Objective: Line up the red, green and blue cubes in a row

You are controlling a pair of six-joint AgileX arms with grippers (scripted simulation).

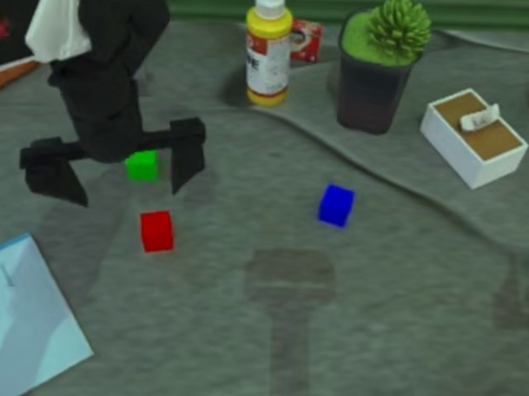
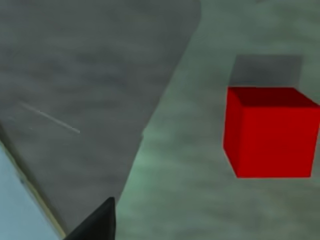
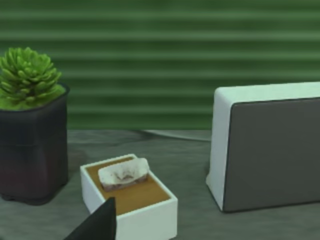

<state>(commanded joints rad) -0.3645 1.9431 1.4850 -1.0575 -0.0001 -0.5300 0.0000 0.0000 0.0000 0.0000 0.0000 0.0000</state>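
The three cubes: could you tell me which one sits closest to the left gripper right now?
The red cube, lying just below the left gripper's open fingers; the green cube sits behind them, the blue cube far right.

Behind the black fingers [image 1: 186, 152] of the left gripper [image 1: 118, 162] lies the bright green cube [image 1: 142, 166], and just below them the bright red cube [image 1: 156, 231], while the deep blue cube [image 1: 335, 205] is far to the side of them on the grey mottled table [image 1: 399, 324]. The bottle [image 1: 268, 50] is yellow with a white cap and a red and white label. The plant [image 1: 396, 27] is green in a dark pot [image 1: 372, 93], the box [image 1: 472, 136] is white with a brown top, and the paper [image 1: 21, 320] is pale blue.
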